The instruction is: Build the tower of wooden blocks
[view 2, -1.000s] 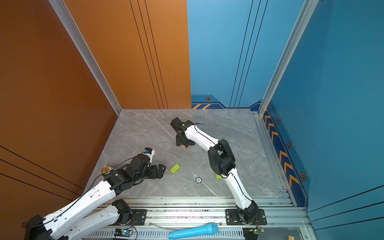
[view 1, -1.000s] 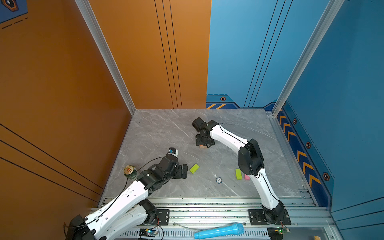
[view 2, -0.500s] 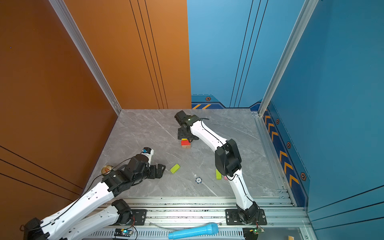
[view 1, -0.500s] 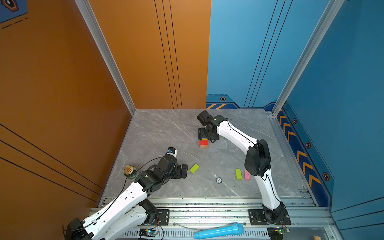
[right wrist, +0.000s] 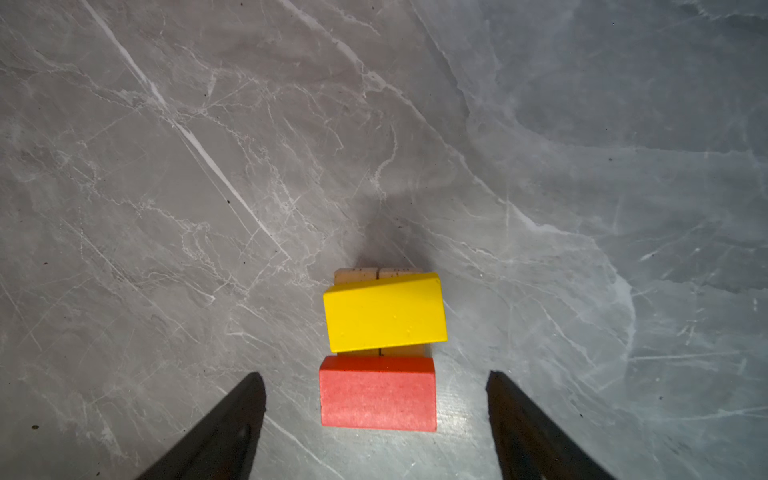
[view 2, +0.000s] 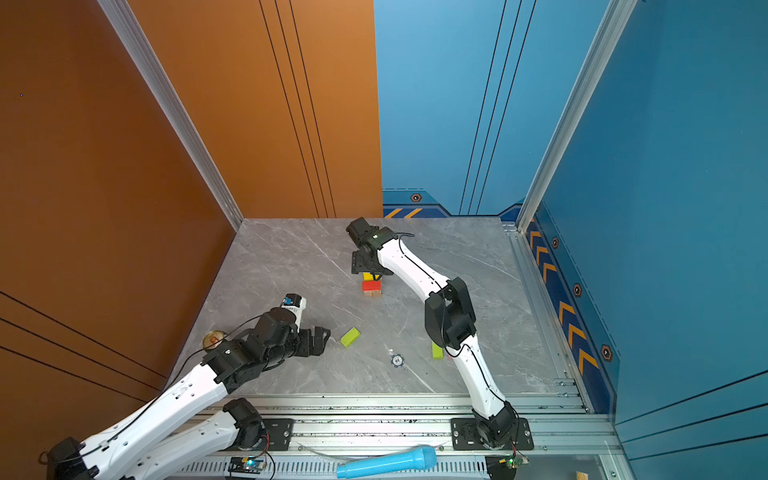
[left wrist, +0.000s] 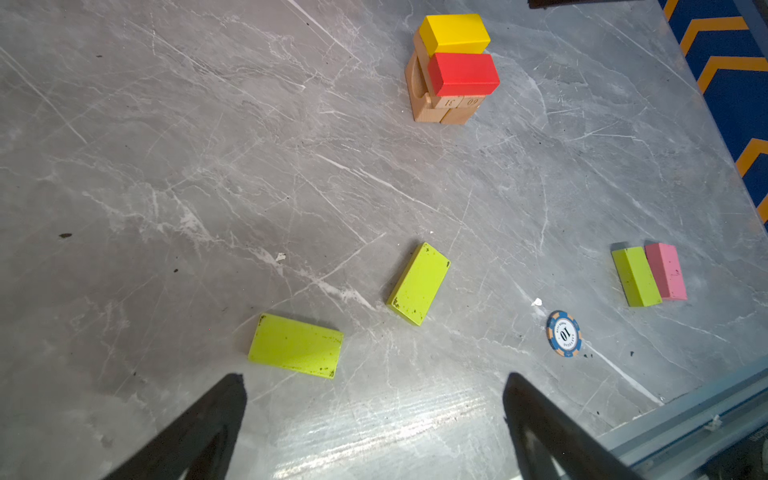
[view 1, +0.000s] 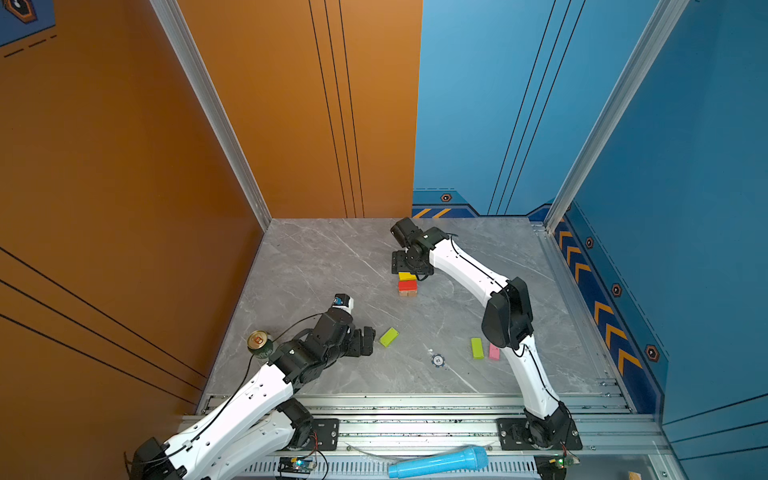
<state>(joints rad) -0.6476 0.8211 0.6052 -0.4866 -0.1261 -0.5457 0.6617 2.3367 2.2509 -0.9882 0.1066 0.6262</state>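
Note:
The tower stands mid-table: tan wood blocks (view 1: 407,293) at the base, with a red block (view 1: 407,285) and a yellow block (view 1: 406,276) lying side by side on top. My right gripper (right wrist: 374,375) hovers open just above it, fingers wide of the red block (right wrist: 377,392) and touching nothing. Beyond the red one lies the yellow block (right wrist: 384,311), slightly skewed. My left gripper (left wrist: 375,377) is open and empty, low over the table. A lime green block (left wrist: 296,345) lies just ahead of it and a second one (left wrist: 419,283) a little farther. A third lime block (left wrist: 636,276) lies against a pink one (left wrist: 666,271).
A green drink can (view 1: 259,345) stands at the left edge beside the left arm. A blue-white token (view 1: 437,360) lies near the front. A light blue microphone-shaped object (view 1: 438,461) rests on the front rail. Walls close in the left, back and right sides.
My right gripper has opened wider and drawn up and back from the tower, uncovering first the red block, then the yellow one. The left arm has barely shifted.

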